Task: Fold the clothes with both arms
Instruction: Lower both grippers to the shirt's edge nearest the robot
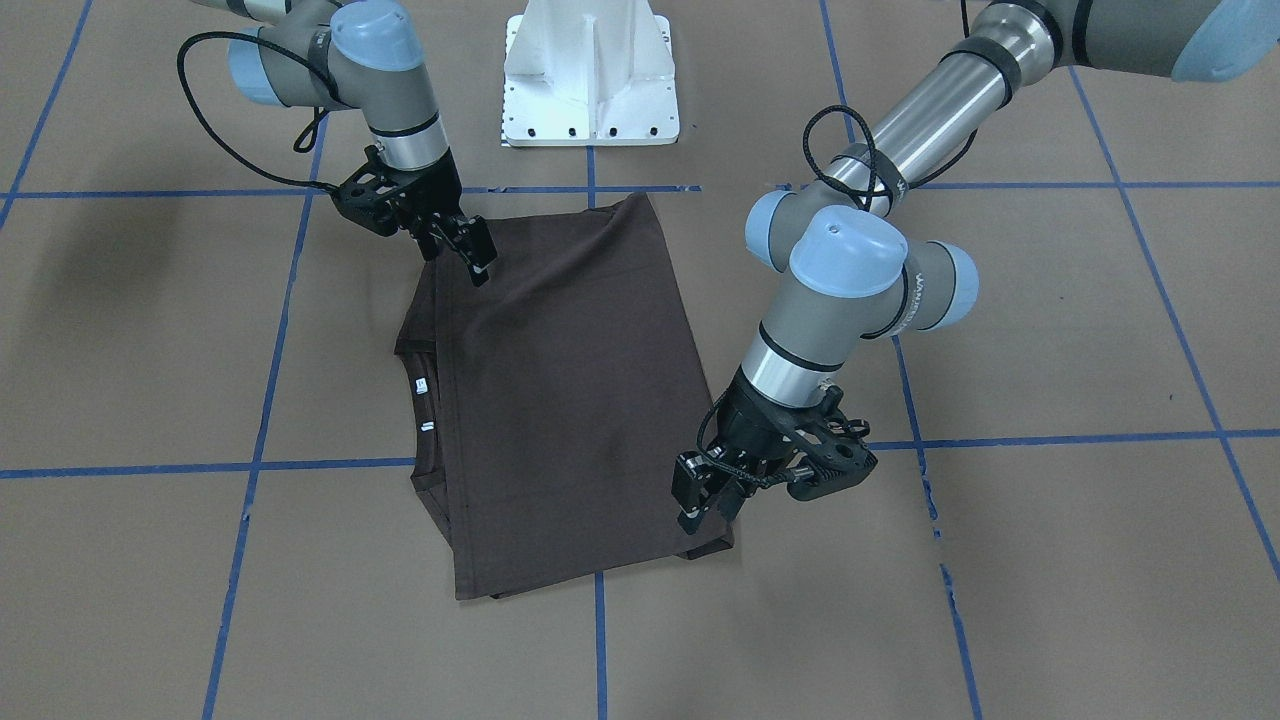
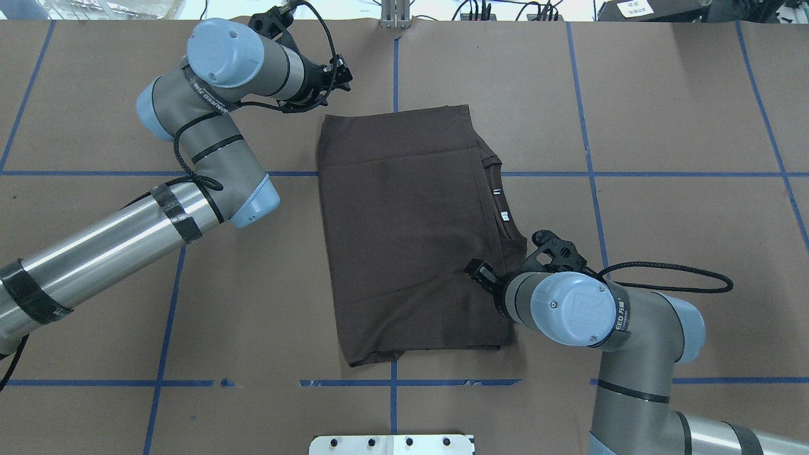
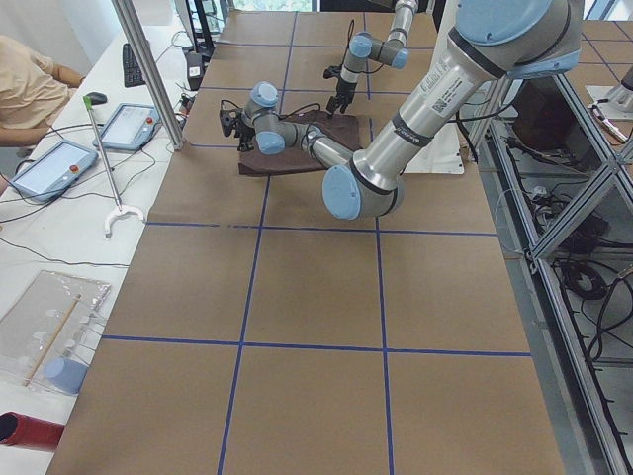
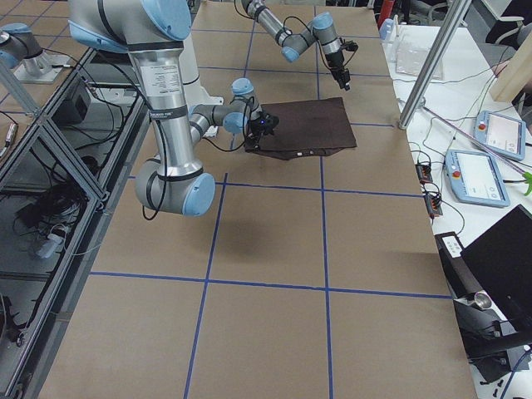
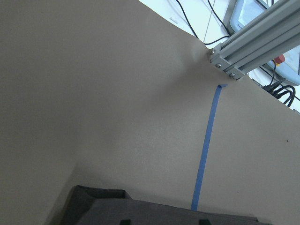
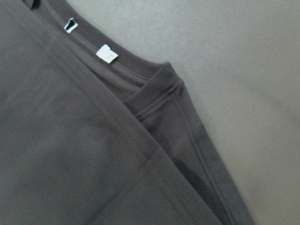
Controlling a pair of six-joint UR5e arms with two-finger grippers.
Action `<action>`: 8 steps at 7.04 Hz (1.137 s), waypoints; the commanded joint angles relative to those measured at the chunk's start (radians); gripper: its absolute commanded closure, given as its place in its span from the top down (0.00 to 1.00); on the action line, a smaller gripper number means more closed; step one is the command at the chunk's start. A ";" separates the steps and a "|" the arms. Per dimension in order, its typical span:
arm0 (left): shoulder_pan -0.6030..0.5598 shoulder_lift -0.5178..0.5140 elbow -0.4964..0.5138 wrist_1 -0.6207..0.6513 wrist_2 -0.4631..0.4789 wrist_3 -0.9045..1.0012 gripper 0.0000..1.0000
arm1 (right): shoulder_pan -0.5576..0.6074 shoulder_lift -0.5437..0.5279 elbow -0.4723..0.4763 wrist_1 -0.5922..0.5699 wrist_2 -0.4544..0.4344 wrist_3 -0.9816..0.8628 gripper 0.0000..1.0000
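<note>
The left arm [image 2: 114, 235] and the right arm [image 2: 632, 392] are silver-grey tubes with light blue joint caps. The left's polished tube is wrapped in black tape bands. A black cable [image 2: 679, 266] loops beside each wrist, and a black band there carries white lettering. The left gripper [image 1: 705, 512] and right gripper [image 1: 468, 258] are black and open-framed. The white pedestal base [image 1: 590, 90] shows a row of dark screws.

I read: T-shirt [image 1: 560, 400] on table [image 1: 1080, 560]; left gripper [image 1: 702, 505] by its far-left corner, right gripper [image 1: 468, 250] over its near-right part.
</note>
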 commanded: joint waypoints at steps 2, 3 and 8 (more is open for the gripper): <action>-0.001 0.006 0.001 0.000 -0.001 -0.001 0.57 | -0.028 -0.009 0.012 -0.060 0.012 0.001 0.76; -0.001 0.006 -0.001 0.000 -0.001 -0.003 0.57 | -0.041 -0.013 0.008 -0.060 0.011 0.001 0.71; 0.001 0.005 -0.002 0.000 -0.001 -0.003 0.57 | -0.038 -0.046 0.040 -0.058 0.015 -0.001 0.00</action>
